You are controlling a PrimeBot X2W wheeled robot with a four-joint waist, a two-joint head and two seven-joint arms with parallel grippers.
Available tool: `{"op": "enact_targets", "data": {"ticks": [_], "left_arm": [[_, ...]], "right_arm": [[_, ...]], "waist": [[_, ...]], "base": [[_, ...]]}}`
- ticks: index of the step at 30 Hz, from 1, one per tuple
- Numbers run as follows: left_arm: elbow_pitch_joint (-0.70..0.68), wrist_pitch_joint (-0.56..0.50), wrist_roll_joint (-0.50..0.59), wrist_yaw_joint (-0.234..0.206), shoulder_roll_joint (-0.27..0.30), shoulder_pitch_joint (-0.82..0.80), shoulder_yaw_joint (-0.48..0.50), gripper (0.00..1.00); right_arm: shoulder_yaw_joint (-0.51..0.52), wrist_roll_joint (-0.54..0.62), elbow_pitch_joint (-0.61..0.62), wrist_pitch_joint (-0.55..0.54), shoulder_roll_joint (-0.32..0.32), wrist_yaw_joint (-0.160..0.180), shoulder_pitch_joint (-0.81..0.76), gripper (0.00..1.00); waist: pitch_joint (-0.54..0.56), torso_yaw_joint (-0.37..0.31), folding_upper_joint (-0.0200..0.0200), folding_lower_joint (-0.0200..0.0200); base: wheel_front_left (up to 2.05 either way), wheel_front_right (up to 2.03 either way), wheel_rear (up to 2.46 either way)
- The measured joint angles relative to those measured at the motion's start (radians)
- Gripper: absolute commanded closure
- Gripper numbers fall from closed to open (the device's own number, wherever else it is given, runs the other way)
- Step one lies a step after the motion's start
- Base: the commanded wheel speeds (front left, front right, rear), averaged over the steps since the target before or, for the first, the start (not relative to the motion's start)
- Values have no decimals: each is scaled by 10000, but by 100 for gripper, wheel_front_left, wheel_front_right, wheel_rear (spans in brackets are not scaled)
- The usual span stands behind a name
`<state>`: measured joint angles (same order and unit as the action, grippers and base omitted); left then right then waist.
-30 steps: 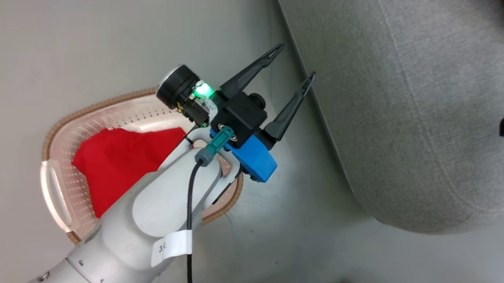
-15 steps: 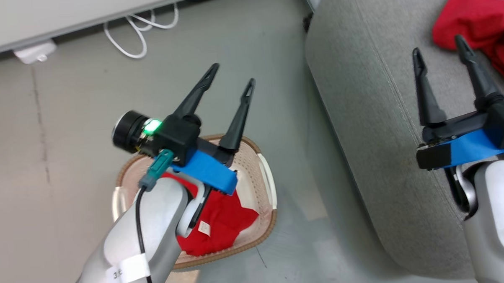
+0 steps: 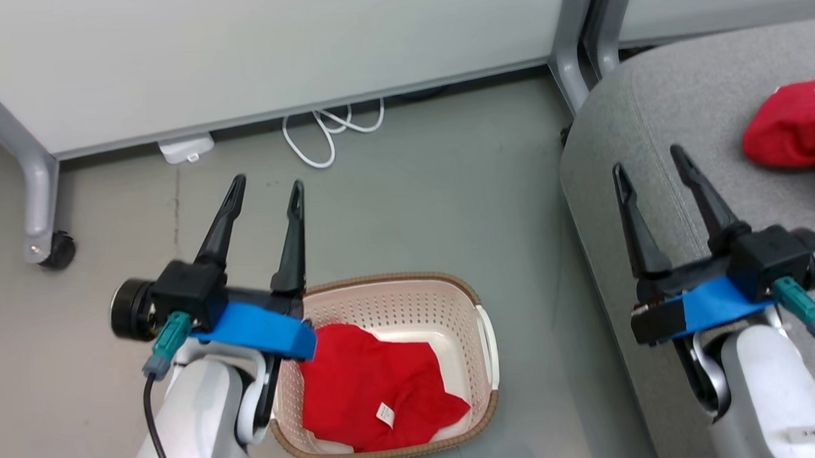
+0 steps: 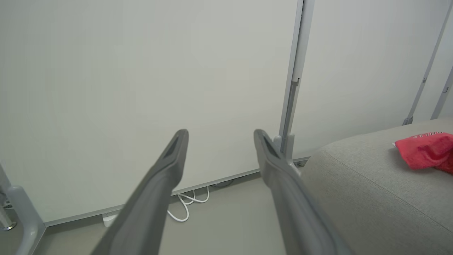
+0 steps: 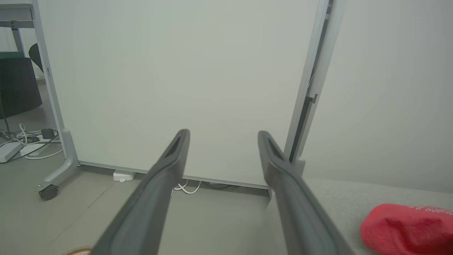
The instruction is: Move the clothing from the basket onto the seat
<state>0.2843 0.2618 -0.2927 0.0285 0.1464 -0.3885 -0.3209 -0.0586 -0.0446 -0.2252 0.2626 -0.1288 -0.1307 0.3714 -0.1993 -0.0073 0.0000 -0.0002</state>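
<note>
A red garment (image 3: pixel 376 396) with a small white tag lies crumpled in the cream basket (image 3: pixel 410 303), which stands on the floor at the lower middle of the head view. Another red garment (image 3: pixel 794 131) with white lettering rests on the grey seat (image 3: pixel 647 112) at the right, also visible as the red garment (image 4: pixel 426 150) and the red garment (image 5: pixel 407 228) in the wrist views. My left gripper (image 3: pixel 266 186) is open and empty, raised above the basket's left rim. My right gripper (image 3: pixel 649 159) is open and empty over the seat's left edge.
White partition panels (image 3: pixel 252 51) on grey wheeled legs (image 3: pixel 37 194) stand behind the basket and seat. A white cable (image 3: pixel 326 133) and a white power block (image 3: pixel 186 147) lie on the floor at the panel's foot. More cables (image 5: pixel 21 141) lie far left in the right wrist view.
The head camera has swung up and levelled, bringing the partition into view. Both arms now point forward and about level; the left gripper has moved left off the basket. Both stay open.
</note>
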Motion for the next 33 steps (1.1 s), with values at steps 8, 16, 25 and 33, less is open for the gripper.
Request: {"op": "enact_targets", "data": {"ticks": [8,16,25,33], "left_arm": [[-270,0,591,445,-403,1436,1237,0],[-322,0,920,775,-713,2452,1868,0],[-430,0,1022,918,-899,3019,2359,0],[-445,0,1112,957,-936,3257,2602,0]], "right_arm": [[263,-27,-134,0,270,0,-1068,0],[711,-130,-182,0,447,0,-2083,0],[1095,-199,-190,0,637,0,-2868,0],[1221,-219,-148,0,721,0,-3195,0]], "waist": [[816,206,0,1],[1429,261,0,0],[1767,286,0,1],[1849,276,0,1]], "base": [[0,0,0],[0,0,0],[0,0,0],[0,0,0]]}}
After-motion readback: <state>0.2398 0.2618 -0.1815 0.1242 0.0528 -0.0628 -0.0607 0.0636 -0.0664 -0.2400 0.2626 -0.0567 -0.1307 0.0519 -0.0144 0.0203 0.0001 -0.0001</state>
